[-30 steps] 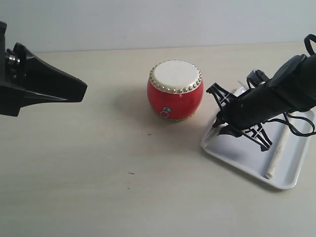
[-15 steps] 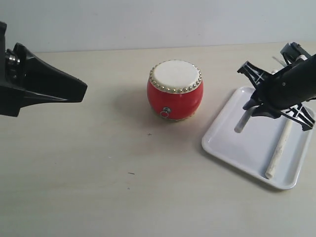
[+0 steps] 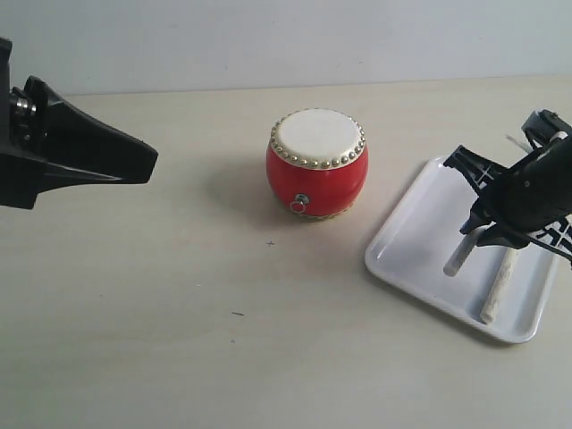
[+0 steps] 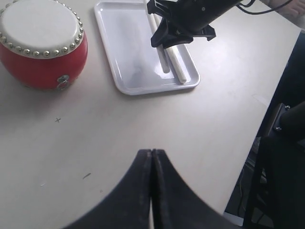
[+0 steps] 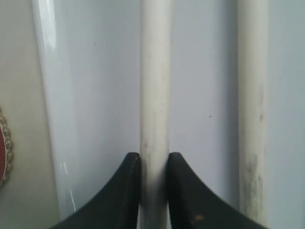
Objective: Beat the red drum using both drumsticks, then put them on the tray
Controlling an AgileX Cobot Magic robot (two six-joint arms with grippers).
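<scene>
The red drum stands upright in the middle of the table, also in the left wrist view. To its right lies the white tray. One drumstick lies flat in the tray. My right gripper hangs over the tray, shut on the second drumstick, whose free end points down toward the tray floor. In the right wrist view the held drumstick runs parallel to the lying drumstick, with the right gripper clamped round it. My left gripper hovers far left, shut and empty.
The pale table spreads around the drum and tray. Seen from the left wrist, the tray lies to the right of the drum, the right arm reaches over it, and the table's edge drops off beside it.
My right gripper carried its drumstick from the tray's drum-side edge further over the tray, and it now sits higher beside the lying stick. The left arm has not moved.
</scene>
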